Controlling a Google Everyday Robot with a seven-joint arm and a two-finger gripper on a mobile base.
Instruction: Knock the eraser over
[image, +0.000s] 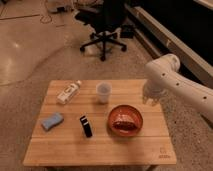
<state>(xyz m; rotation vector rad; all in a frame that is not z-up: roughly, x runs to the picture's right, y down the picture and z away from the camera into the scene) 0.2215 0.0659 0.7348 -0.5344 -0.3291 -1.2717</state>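
The eraser (86, 126), a small black block with a pale stripe near its top, stands upright on the wooden table (100, 150), left of centre. My gripper (151, 99) hangs at the end of the white arm above the table's right side, just past the red bowl. It is partly open with nothing in it. A wide stretch of table separates it from the eraser.
A red bowl (125, 120) with something reddish inside sits between the gripper and the eraser. A translucent cup (103, 92) stands behind the eraser. A white bottle (69, 92) lies at the back left and a light-blue sponge (52, 121) at the left. An office chair (105, 30) stands beyond the table.
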